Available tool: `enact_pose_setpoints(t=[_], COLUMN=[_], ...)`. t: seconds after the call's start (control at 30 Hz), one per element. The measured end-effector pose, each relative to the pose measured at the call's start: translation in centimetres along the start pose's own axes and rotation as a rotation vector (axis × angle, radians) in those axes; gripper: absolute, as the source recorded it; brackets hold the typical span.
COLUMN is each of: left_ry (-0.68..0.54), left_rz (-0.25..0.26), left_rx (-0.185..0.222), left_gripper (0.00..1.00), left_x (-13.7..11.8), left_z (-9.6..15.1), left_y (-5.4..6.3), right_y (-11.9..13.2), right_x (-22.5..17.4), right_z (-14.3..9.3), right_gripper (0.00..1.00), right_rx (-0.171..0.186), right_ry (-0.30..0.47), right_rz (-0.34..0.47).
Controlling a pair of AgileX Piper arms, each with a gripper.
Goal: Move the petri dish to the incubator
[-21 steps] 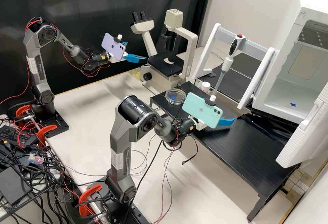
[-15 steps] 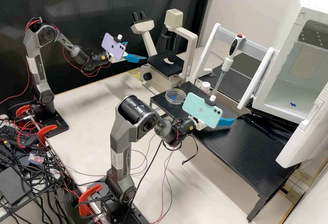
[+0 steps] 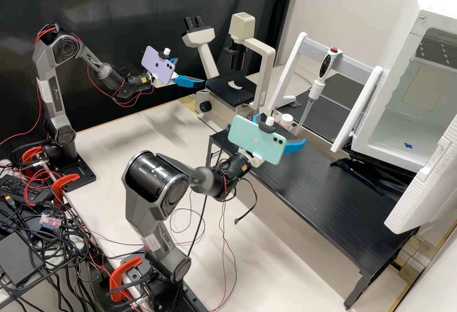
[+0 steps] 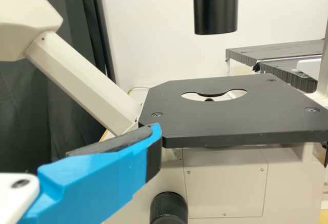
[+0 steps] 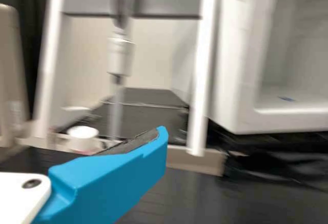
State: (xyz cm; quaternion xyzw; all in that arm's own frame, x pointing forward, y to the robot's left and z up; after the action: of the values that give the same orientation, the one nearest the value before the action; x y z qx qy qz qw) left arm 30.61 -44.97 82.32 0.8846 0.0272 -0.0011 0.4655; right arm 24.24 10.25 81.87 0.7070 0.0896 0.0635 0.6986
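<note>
Two fingers point(image 3: 295, 146) apart on each, my right hand point(image 3: 284, 131) hangs above the bench point(image 3: 328, 202), nearer the incubator point(image 3: 429, 7) than my left hand point(image 3: 191, 71) by the microscope point(image 3: 226, 94); where the petri dish lies, I cannot tell.

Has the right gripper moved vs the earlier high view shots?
Yes. In the high view the right gripper has shifted away from the open incubator and closer to the microscope, neither of which has moved.
</note>
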Motion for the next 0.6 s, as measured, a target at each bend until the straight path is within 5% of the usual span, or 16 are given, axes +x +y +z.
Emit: enact_pose_setpoints(t=[0.3, 0.6], left_ry=[0.000, 0.000], left_rz=[0.000, 0.000], left_rx=[0.000, 0.000], left_gripper=[1.00, 1.00], left_x=[0.0, 0.0], left_z=[0.0, 0.0], left_y=[0.0, 0.0], right_y=[-3.9, -7.4], right_x=[-0.8, -0.2], right_z=[-3.0, -1.9], right_gripper=[1.00, 1.00], right_rx=[-0.018, -0.048], right_ry=[0.065, 0.001], right_rz=[-0.114, -0.227])
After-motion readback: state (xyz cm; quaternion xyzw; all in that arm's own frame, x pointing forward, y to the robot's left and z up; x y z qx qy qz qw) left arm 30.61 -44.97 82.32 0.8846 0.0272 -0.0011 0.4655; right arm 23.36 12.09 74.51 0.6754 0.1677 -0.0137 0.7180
